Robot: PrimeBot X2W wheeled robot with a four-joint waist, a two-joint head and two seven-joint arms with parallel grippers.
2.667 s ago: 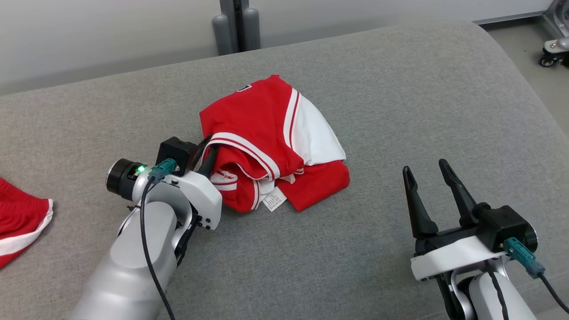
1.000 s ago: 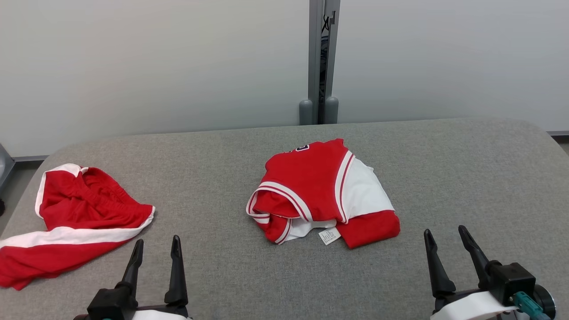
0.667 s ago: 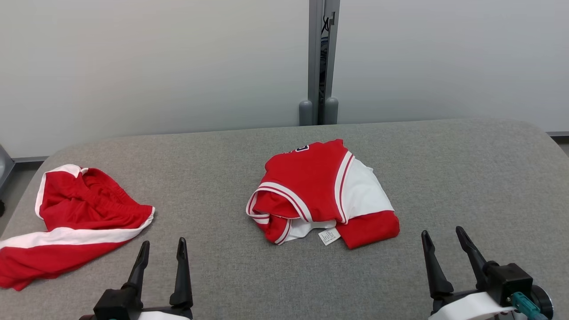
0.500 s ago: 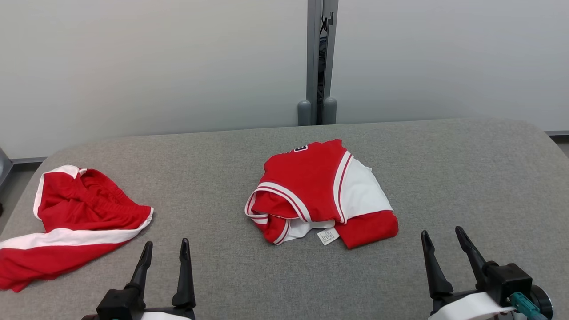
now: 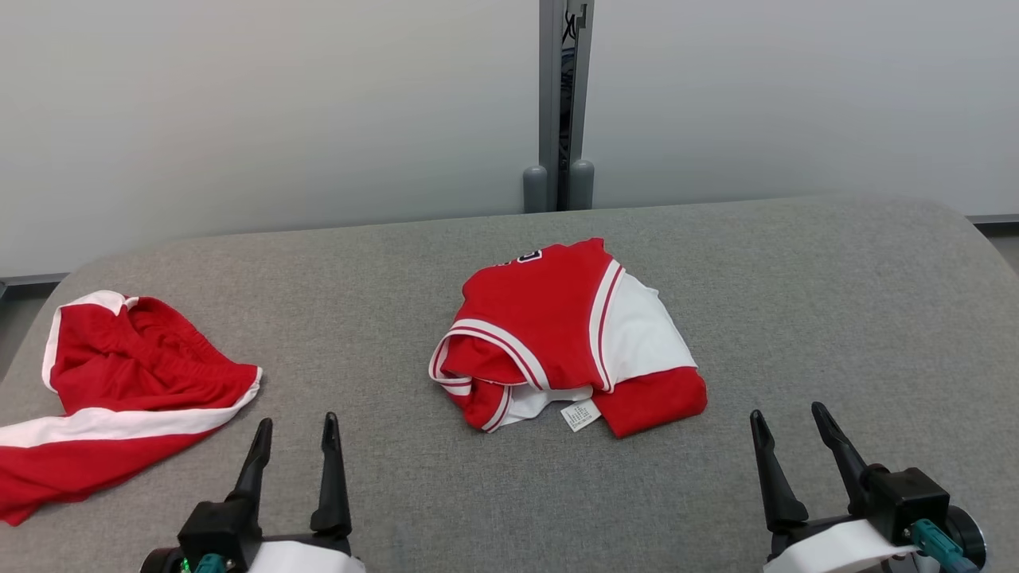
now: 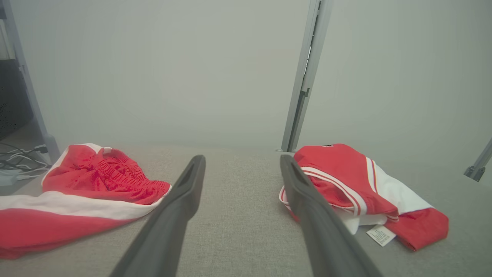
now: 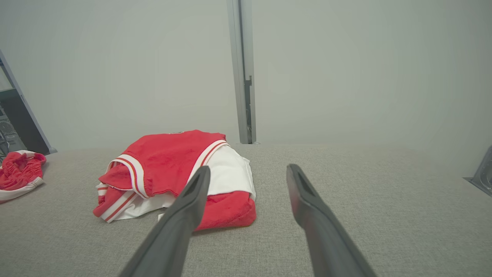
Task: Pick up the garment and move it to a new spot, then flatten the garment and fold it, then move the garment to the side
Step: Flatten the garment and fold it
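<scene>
The garment (image 5: 549, 326) is a red jersey with white panels and striped trim. It lies bunched up in a loose heap at the middle of the grey padded table (image 5: 796, 278), a white label sticking out at its near edge. My left gripper (image 5: 296, 419) is open and empty near the front edge, well to the garment's left. My right gripper (image 5: 786, 411) is open and empty at the front right, apart from it. The left wrist view has the garment (image 6: 346, 177) right of the open left gripper (image 6: 242, 158). The right wrist view has the garment (image 7: 169, 157) left of the open right gripper (image 7: 250, 167).
A second red piece with a white band, like shorts (image 5: 135, 374), lies crumpled at the table's left edge, and the wrist views catch the shorts (image 6: 96, 173) (image 7: 19, 169) too. A grey post (image 5: 561, 103) stands against the pale wall behind the table. The table's corners are rounded.
My left gripper, earlier at the garment's left edge, has let go and drawn back to the front of the table. The head view has lifted and shifted; the garment lies as before.
</scene>
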